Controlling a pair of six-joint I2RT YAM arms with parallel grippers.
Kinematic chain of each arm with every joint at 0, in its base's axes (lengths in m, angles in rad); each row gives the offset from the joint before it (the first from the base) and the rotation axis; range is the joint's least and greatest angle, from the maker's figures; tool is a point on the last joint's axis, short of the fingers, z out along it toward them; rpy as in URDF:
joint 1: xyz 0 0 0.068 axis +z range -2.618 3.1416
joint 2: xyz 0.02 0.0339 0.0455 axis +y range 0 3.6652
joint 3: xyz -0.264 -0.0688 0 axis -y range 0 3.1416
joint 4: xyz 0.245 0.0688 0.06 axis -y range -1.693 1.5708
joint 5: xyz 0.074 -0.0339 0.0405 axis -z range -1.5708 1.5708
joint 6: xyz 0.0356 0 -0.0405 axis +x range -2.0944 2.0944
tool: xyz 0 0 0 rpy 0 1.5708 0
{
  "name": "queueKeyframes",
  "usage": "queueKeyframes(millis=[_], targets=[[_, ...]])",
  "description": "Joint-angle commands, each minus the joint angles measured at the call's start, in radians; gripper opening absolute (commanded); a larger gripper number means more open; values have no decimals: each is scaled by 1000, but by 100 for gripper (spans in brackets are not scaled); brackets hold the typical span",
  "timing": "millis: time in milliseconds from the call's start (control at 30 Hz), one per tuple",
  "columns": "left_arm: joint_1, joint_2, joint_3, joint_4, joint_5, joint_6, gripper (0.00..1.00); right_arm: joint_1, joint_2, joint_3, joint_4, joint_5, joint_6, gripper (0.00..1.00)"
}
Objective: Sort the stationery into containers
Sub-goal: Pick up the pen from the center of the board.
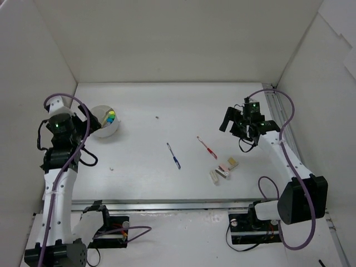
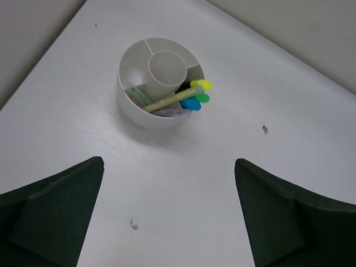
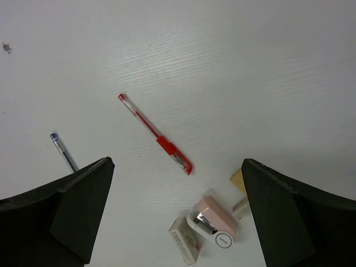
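The round white tub (image 2: pixel 125 67) with inner dividers holds highlighters with yellow, green and blue ends (image 2: pixel 197 94), a beige stick (image 2: pixel 167 101) and a pale pen. It stands at the table's left (image 1: pixel 107 132). My left gripper (image 2: pixel 169 214) hovers open just short of it, nothing between the fingers. A red pen (image 3: pixel 156 135), a blue pen (image 3: pixel 64 151), a pink and white stapler (image 3: pixel 217 219), a small white box (image 3: pixel 184 240) and a tan eraser (image 3: pixel 238 181) lie loose on the table. My right gripper (image 3: pixel 176 172) hangs open above them.
White walls close the table in at the left, back and right. The blue pen (image 1: pixel 174 156) and red pen (image 1: pixel 206 147) lie mid-table, with the small blocks (image 1: pixel 220 173) to their right. A few dark specks mark the surface (image 2: pixel 265 129).
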Motion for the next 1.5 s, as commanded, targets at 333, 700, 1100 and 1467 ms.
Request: queueKeyframes(millis=[333, 700, 1100, 1467], targets=[[-3, -255, -234, 261, 294, 47, 99, -204, 257, 92, 82, 39, -146, 98], [-3, -184, -231, 264, 307, 59, 100, -255, 610, 472, 46, 328, 276, 98], [-3, -141, -216, 248, 280, 74, 99, -269, 735, 578, 4, 486, 787, 98], [-3, -104, -198, 236, 227, 85, 99, -273, 805, 591, -4, 501, 832, 85]])
